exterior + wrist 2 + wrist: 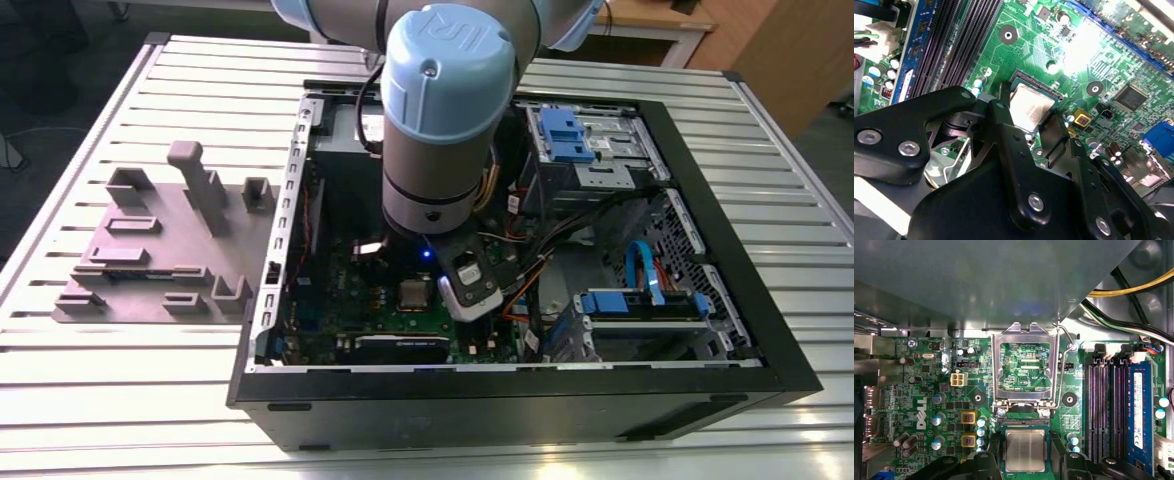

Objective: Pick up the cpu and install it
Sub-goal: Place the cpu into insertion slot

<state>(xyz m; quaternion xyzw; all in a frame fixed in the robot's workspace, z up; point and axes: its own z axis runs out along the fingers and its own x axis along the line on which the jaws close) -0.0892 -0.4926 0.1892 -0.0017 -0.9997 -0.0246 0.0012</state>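
Observation:
The cpu (1025, 450), a small square chip with a shiny metal top, lies flat at the open socket on the green motherboard (929, 390). My gripper (1025, 460) reaches down into the computer case (534, 400), and its black fingers (1002, 107) hug two opposite edges of the cpu (1030, 104). The socket's silver hinged frame (1024, 365) is swung open beside the chip, with its lever (1066, 340) raised. In the exterior view the cpu (411, 293) shows just beside the gripper's body.
Black memory slots (1104, 405) run beside the socket. Yellow and black cables (1134, 295) and a grey metal box (979, 280) hang over the board. Blue drive brackets (567, 135) sit in the case's right part. A grey fixture plate (147, 250) lies on the slatted table.

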